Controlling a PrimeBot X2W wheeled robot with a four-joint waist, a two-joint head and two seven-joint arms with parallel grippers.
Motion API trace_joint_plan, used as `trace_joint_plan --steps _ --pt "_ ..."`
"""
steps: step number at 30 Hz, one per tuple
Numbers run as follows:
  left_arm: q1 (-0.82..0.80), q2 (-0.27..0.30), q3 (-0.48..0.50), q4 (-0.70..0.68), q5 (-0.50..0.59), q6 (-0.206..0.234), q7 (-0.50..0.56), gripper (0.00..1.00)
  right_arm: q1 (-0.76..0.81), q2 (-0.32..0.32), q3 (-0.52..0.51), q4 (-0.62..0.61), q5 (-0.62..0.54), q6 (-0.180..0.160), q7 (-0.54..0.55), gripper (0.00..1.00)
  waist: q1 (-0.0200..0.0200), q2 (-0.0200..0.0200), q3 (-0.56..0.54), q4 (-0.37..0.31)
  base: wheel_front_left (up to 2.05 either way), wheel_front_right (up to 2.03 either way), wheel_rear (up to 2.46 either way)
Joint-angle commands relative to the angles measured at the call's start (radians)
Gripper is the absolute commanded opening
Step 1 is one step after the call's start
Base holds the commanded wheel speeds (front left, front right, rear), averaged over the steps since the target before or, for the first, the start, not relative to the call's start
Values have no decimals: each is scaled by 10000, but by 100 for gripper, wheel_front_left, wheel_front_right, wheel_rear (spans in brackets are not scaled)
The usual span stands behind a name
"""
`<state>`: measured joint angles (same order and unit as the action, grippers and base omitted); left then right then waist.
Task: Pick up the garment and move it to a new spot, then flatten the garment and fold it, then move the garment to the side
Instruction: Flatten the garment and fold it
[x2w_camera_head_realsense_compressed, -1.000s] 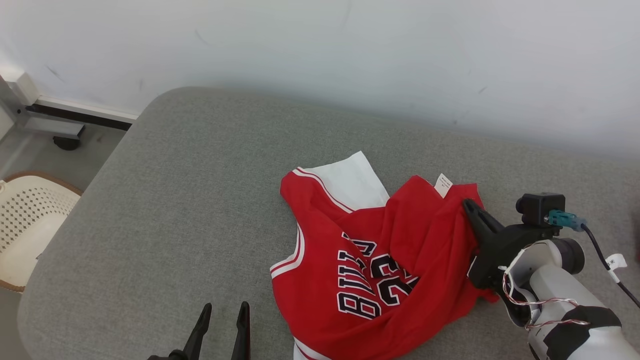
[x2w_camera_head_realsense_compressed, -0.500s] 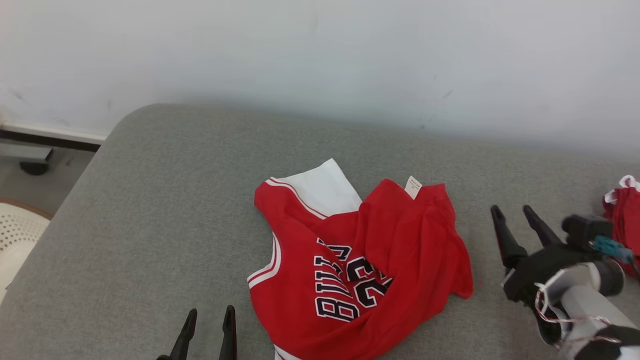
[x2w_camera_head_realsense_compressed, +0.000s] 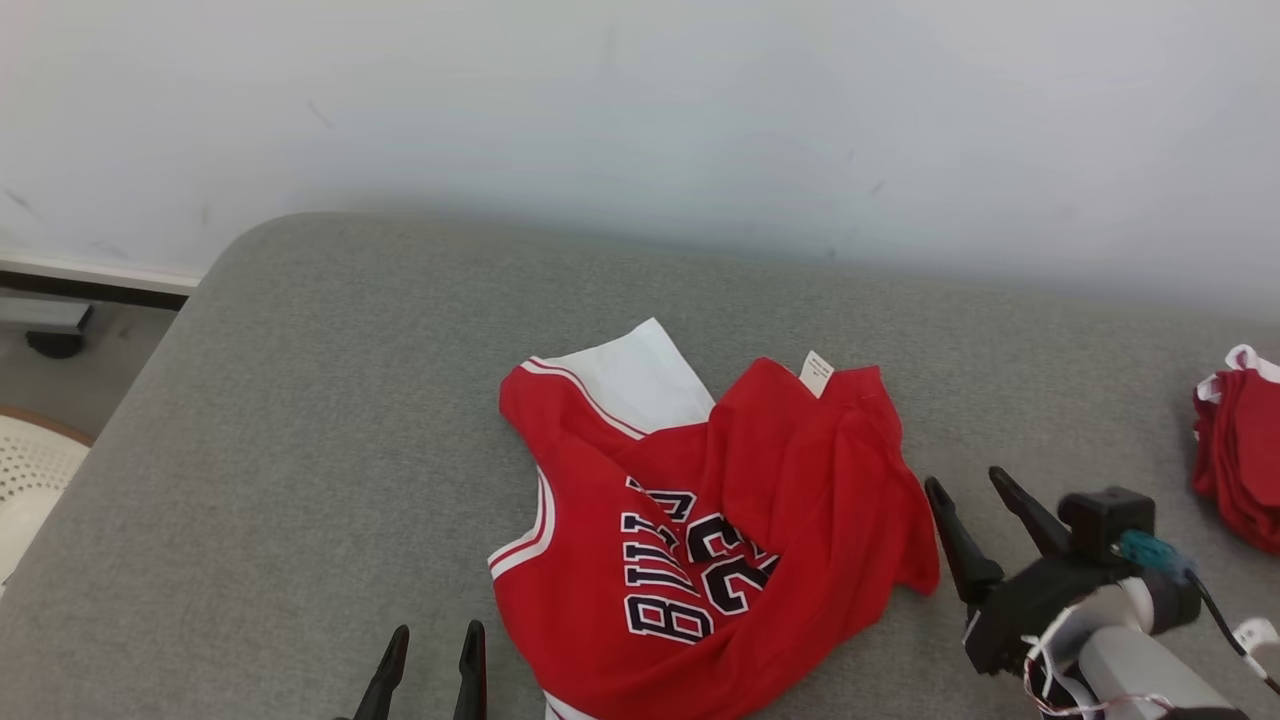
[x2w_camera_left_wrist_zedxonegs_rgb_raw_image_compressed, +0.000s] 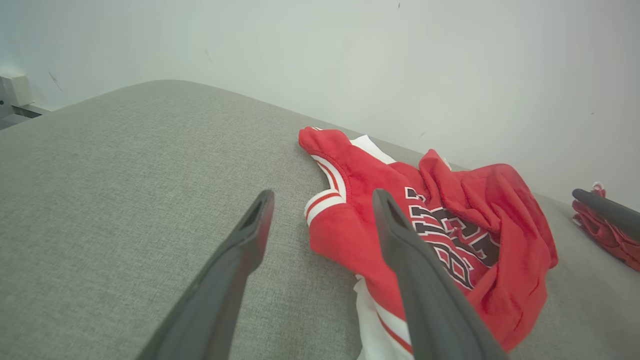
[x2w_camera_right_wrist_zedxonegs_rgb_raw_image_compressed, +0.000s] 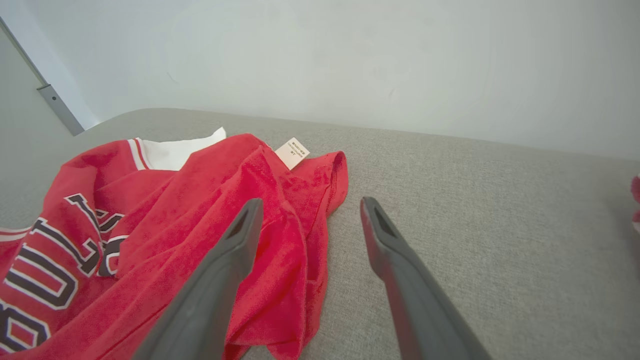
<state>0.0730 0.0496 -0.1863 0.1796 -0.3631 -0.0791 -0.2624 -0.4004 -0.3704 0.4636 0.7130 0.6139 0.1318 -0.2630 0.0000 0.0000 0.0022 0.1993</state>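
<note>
The red garment (x2w_camera_head_realsense_compressed: 700, 540) lies crumpled on the grey padded surface (x2w_camera_head_realsense_compressed: 330, 400), a little right of the centre of the head view and reaching down to its bottom edge. It is a sleeveless jersey with white and red trim at the armhole and black letters and numbers outlined in white on the chest. A white part (x2w_camera_head_realsense_compressed: 640, 380) comes out at its upper left. The right half of the cloth is folded over itself in thick wrinkles, and a small white label (x2w_camera_head_realsense_compressed: 816, 373) stands at the top edge of this fold. The right gripper (x2w_camera_head_realsense_compressed: 968, 482) is at the lower right of the head view, just beside the right edge of the garment. Its two dark fingers are spread apart and hold nothing. In the right wrist view the bare grey surface shows only in the right part of the gap between the fingers, and the red cloth fills much of the rest, reaching past the left finger. I cannot tell if this finger touches the cloth. The left gripper (x2w_camera_head_realsense_compressed: 436, 640) is at the bottom edge of the head view, left of the garment and apart from it, its fingers also separated and holding nothing. A second heap of red cloth (x2w_camera_head_realsense_compressed: 1235, 450) lies at the right edge of the head view, well apart from the jersey. Behind the surface there is a pale wall (x2w_camera_head_realsense_compressed: 640, 100).
</note>
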Motion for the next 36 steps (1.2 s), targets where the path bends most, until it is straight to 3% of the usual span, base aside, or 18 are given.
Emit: trace_joint_plan --steps 1,11,12,13,15,16,17,22,26,34,36 --pt "-103 15 1 9 52 -5 -24 100 -325 66 199 168 -160 -25 62 100 0 0 53 165 0 0 0" --pt "-219 13 -279 65 -45 -39 -24 100 -1546 171 1143 2058 -284 -27 524 99 0 0 311 933 0 0 0" --pt "-241 15 -311 67 -46 -40 -24 100 -1592 167 1198 2231 -206 -27 579 89 0 0 349 1012 0 0 0" --pt "-264 15 -316 65 -50 -36 -24 100 -1664 167 1268 2386 -149 -27 584 46 0 0 379 1069 0 0 0" --pt "-313 15 -330 46 -63 -20 -24 100 -1831 91 1407 2671 -160 -27 562 11 0 0 458 1171 0 0 0" --pt "-313 15 -330 46 -63 -20 -24 100 -1831 91 1407 2671 -160 -27 562 11 0 0 458 1171 0 0 0" --pt "-337 13 -327 34 -68 -9 -24 100 -1899 98 1487 2780 -133 -27 541 0 0 0 493 1205 0 0 0" --pt "-306 13 -261 27 -75 40 -24 100 -2038 47 1757 2798 151 -27 235 0 0 0 494 1184 0 0 0" --pt "-47 13 -147 100 -42 60 -24 100 -1395 -129 2109 1959 807 -27 73 0 0 0 210 910 0 0 0" --pt "330 13 185 136 106 -67 -24 100 270 -1840 3079 -1323 2540 -27 39 0 0 0 -193 -159 0 0 0" --pt "355 13 286 102 73 -61 -24 100 841 -2740 3365 -2730 3193 -27 161 0 0 0 -165 -555 0 0 0"
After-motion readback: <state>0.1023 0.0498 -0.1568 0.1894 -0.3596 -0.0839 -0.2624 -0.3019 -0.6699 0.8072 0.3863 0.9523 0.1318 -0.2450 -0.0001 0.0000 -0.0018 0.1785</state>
